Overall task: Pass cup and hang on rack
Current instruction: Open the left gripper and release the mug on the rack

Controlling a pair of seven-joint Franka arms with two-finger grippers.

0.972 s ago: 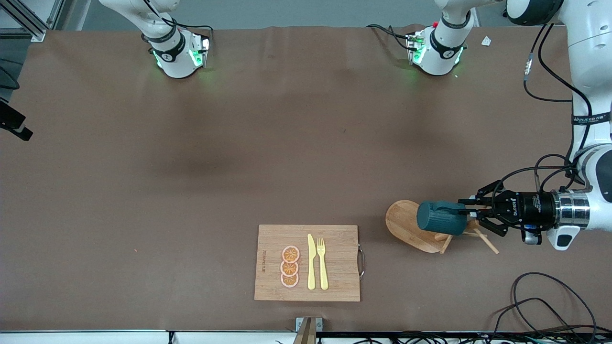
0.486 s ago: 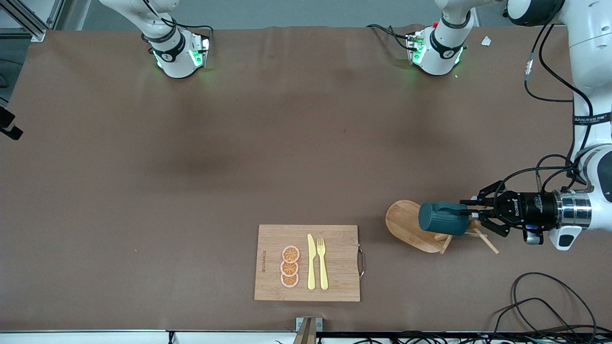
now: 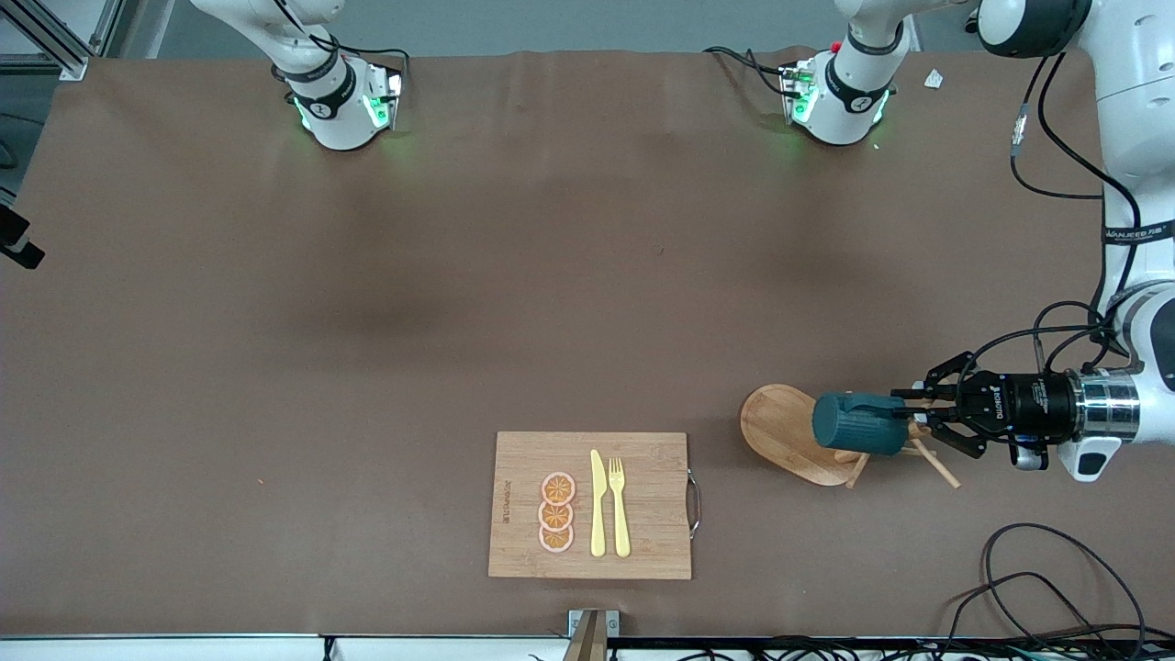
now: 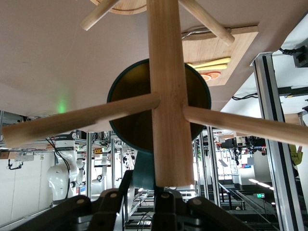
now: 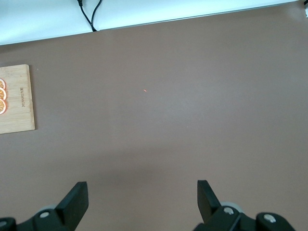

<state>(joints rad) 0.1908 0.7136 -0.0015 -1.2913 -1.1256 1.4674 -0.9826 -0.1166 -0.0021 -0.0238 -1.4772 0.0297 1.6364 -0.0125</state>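
The dark teal ribbed cup (image 3: 858, 424) lies on its side in the air over the wooden rack (image 3: 780, 431), whose oval base stands on the table with pegs (image 3: 936, 464) sticking out. My left gripper (image 3: 904, 422) is shut on the cup's handle. In the left wrist view the rack's post (image 4: 166, 86) and pegs cross in front of the cup's open mouth (image 4: 130, 120), and my left gripper (image 4: 144, 192) pinches the teal handle. My right gripper (image 5: 142, 195) is open and empty, high over bare table toward the right arm's end.
A bamboo cutting board (image 3: 589, 505) with orange slices, a yellow knife and a fork lies near the front edge; it also shows in the right wrist view (image 5: 17, 98). Loose cables (image 3: 1046, 578) lie at the left arm's end.
My left gripper has carried the cup a little toward the left arm's end of the table, along the rack. A dark part at the right arm's edge of the view has drawn back.
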